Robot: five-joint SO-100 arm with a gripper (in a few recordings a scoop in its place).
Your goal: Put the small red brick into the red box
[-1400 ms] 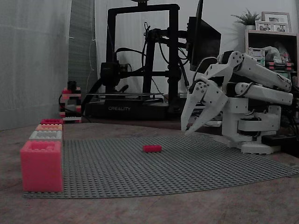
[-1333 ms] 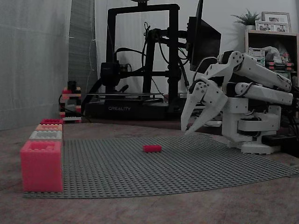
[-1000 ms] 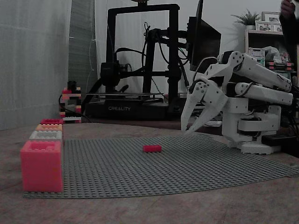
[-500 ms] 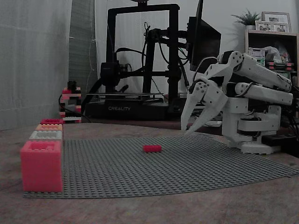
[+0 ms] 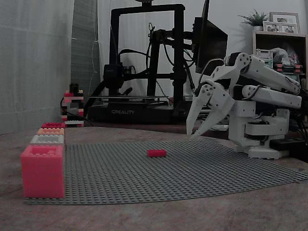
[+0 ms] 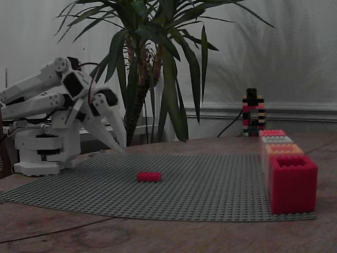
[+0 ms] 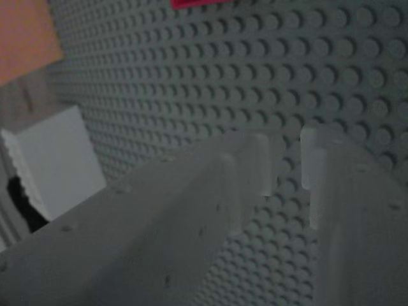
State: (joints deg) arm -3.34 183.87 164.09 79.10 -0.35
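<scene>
Nothing had moved since before: the white two-finger gripper [image 5: 191, 134] still hung folded near its base, fingers slightly spread, tiny flat red plastic brick [image 5: 157, 153] untouched.

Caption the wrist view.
Gripper slightly open above the baseplate, red brick at top edge.

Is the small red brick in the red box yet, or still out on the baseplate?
Out. The small red brick lies flat on the grey baseplate, apart from the red box.
</scene>
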